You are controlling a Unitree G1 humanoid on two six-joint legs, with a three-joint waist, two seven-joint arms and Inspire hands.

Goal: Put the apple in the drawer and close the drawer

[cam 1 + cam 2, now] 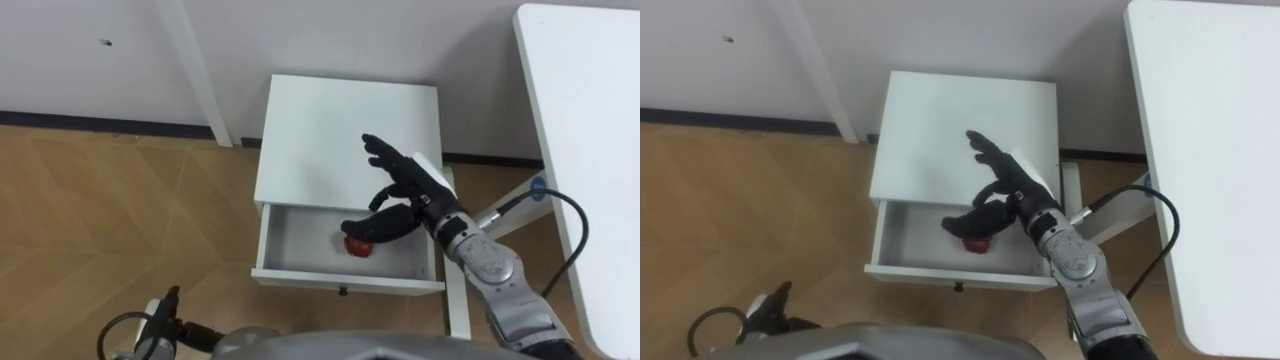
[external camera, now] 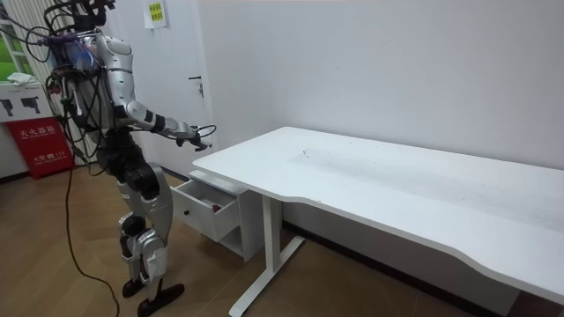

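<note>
Left eye view: the apple [image 1: 357, 246] lies on the floor of the open drawer [image 1: 300, 245], toward its right half and clear of the front panel. The right hand [image 1: 400, 190] hangs just above it, fingers spread and mostly straight, the thumb dipping low in front of the fruit. Whether the thumb touches the apple cannot be told, but nothing is curled round it. The left hand [image 1: 168, 305] sits low at the view's lower left, and it is open.

The drawer belongs to a small white cabinet [image 1: 340, 130] beside the desk [image 1: 590, 100]. In the room view the robot stands upright in front of the cabinet with its right arm reaching forward.

The apple part looks done, so the drawer is likely the next thing to handle. The apple is firm, smooth and round, so it would probably roll on the bare floor if the drawer is shoved hard; a steady push suits it. The drawer front is a stiff flat panel with a small knob [image 1: 343, 291] at its lower middle. Flat fingers against the panel close to that knob should drive it straight; a push at one end might skew it on its runners.
</note>
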